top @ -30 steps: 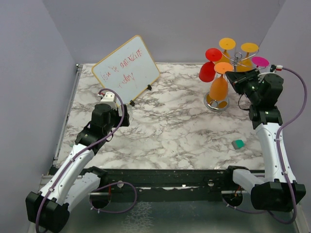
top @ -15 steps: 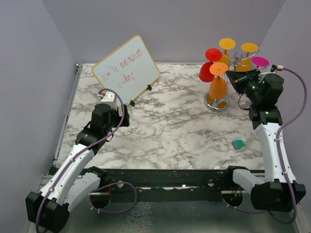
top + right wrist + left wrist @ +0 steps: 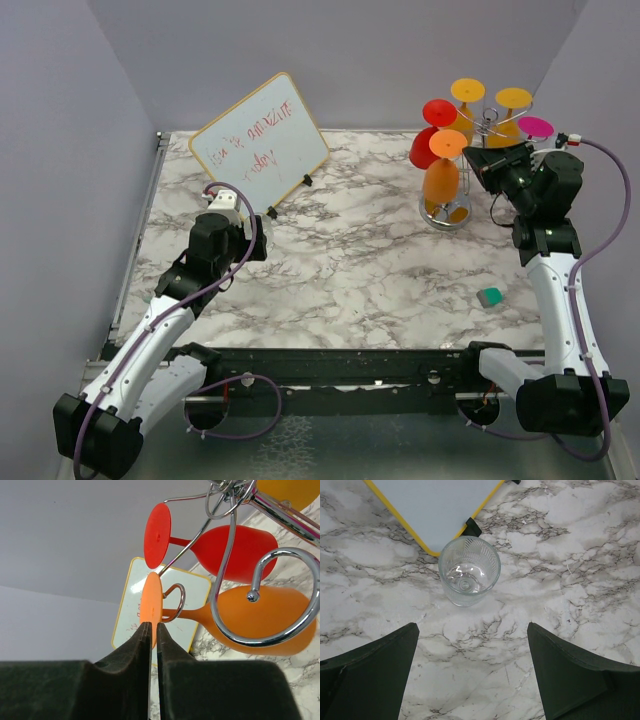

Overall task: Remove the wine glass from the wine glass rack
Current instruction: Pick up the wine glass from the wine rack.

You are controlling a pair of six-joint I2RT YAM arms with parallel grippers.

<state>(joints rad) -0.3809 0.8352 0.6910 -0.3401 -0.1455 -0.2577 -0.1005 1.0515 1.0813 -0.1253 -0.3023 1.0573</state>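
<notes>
Orange and smooth, maybe plastic, the wine glass hangs bowl-down by its thin stem in a curl of the shiny wire wine glass rack. My right gripper pinches the edge of its flat round foot. It looks light and slippery, so I think a firm hold there is best.

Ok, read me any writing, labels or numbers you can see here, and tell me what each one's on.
Whiteboard: two lines of red handwriting, too small and slanted to read.
Nothing else shows any text: not the orange wine glass, the wine glass rack or the clear tumbler.
</notes>
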